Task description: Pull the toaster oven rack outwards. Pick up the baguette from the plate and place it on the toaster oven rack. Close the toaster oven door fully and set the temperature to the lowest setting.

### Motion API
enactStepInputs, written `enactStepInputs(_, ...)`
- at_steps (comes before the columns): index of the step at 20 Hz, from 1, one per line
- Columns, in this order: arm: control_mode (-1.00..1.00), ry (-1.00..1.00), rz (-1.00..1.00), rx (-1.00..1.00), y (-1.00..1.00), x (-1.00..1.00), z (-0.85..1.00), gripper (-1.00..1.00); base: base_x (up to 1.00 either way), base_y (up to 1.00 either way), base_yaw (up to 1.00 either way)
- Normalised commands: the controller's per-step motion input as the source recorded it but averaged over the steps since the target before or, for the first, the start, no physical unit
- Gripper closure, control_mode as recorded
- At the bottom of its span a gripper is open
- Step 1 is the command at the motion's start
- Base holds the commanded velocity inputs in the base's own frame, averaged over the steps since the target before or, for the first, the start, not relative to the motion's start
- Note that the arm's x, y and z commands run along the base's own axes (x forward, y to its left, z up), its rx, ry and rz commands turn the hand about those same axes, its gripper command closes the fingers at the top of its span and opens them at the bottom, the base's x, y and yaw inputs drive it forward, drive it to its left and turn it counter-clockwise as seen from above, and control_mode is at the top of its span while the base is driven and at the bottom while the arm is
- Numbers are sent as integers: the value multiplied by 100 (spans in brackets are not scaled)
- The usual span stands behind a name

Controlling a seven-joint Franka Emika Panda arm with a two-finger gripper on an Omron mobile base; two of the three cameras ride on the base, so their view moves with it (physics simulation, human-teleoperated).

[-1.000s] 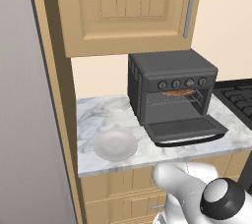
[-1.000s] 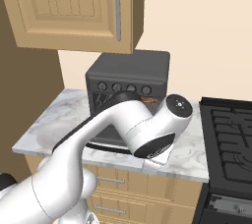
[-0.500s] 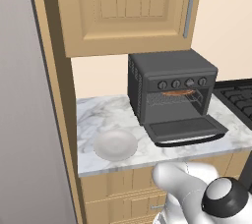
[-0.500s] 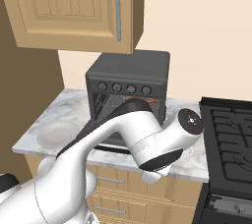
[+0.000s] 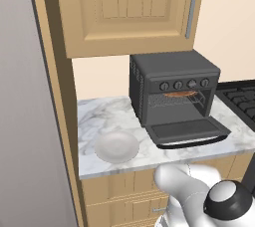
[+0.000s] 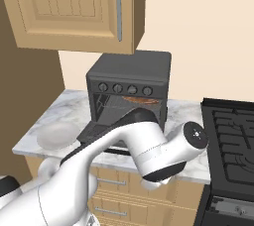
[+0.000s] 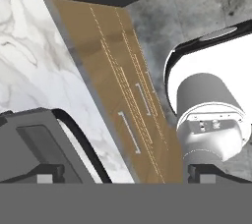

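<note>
baguette (image 5: 180, 94) dim behind rack (image 5: 172, 101) wires

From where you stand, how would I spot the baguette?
Find the dark grey toaster oven on the marble counter, its door dropped open. Inside, on the wire rack, lies the baguette, the only orange-brown thing there.

The baguette (image 6: 140, 100) lies inside the toaster oven (image 6: 130, 87), plate (image 6: 56, 135) bare alongside

Dark grey toaster oven (image 5: 172, 89), brown-orange baguette (image 5: 180, 94), pale plate (image 5: 117, 147), white-grey marbled counter (image 5: 99, 119).
</note>
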Motion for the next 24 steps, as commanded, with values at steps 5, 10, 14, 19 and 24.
enactStepInputs(5,-100,0,-9,4,0,0,-26,-100,0,0,0)
enactStepInputs(10,-100,1,-7,5,0,1,-18,-100,0,0,0)
enactStepInputs(14,-100,0,-3,10,0,13,-11,-100,0,0,0)
enactStepInputs(19,-100,0,0,12,0,16,-8,-100,0,0,0)
enactStepInputs(24,-100,1,0,7,0,10,-22,-100,0,0,0)
